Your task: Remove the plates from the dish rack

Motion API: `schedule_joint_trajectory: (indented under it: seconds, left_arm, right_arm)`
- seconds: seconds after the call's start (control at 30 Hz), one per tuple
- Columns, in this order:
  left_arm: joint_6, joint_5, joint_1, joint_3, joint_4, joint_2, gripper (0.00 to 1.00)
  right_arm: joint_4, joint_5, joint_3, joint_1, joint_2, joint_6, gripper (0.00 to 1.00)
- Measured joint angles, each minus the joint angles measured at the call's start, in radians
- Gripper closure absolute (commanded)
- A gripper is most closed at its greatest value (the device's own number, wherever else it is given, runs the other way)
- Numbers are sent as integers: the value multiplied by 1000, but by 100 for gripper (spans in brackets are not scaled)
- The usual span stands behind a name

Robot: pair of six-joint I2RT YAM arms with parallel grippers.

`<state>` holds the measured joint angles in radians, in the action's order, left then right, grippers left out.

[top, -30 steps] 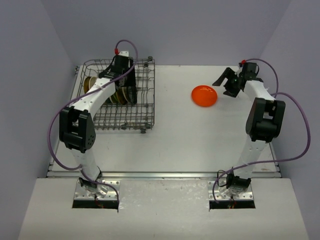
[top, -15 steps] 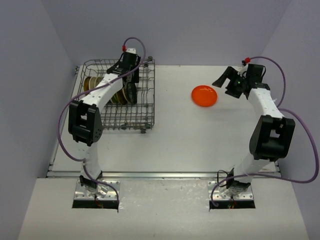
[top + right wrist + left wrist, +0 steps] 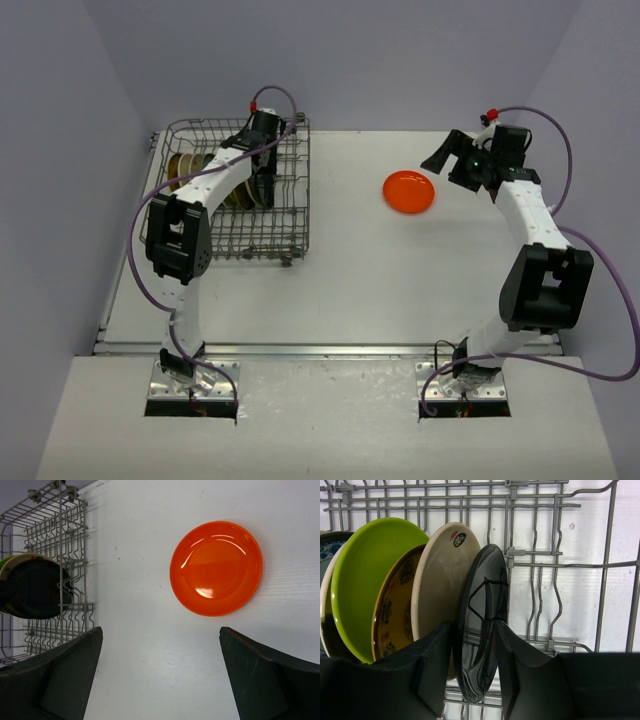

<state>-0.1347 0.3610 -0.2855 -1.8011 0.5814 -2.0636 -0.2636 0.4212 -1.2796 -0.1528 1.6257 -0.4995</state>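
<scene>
- Though cut off at six o'clock, straddles black plate [image 3: 482, 625] with left gripper [image 3: 474, 630]; clamped or not, cannot tell.
- On edge in dish rack [image 3: 304, 190] at table's ten o'clock, beside beige plate [image 3: 442, 580], yellow-brown plate [image 3: 395, 615], lime green plate [image 3: 365, 580]; blue-patterned plate [image 3: 327, 545] mostly hidden.
- Jaws wide apart on right gripper [image 3: 160, 630], at three o'clock of orange plate [image 3: 409, 191].
- White table [image 3: 380, 280], grey walls [image 3: 350, 50].

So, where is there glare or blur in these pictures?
Left wrist view: the black plate mirrors the dish rack wires. Right wrist view: white glare on the orange plate; the rack at left is slightly smeared. Top view: soft, even light.
</scene>
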Motion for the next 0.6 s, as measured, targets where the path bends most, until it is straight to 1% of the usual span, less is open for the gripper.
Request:
schedule_joint_trajectory:
  seconds: [0.13,0.23,0.47,0.6]
  left_arm:
    - [1,5,0,0,5,-2,83]
    - [2,5,0,0,9,-2,89]
    - [17,32,0,0,40,8,100]
    - [22,51,-1,-1,56,61,100]
  right_arm:
    - [0,2,6,2,0,0,1]
    - [0,3,7,6,0,0,1]
    - [0,4,7,41,0,3,1]
    - [1,5,7,91,-1,12,1]
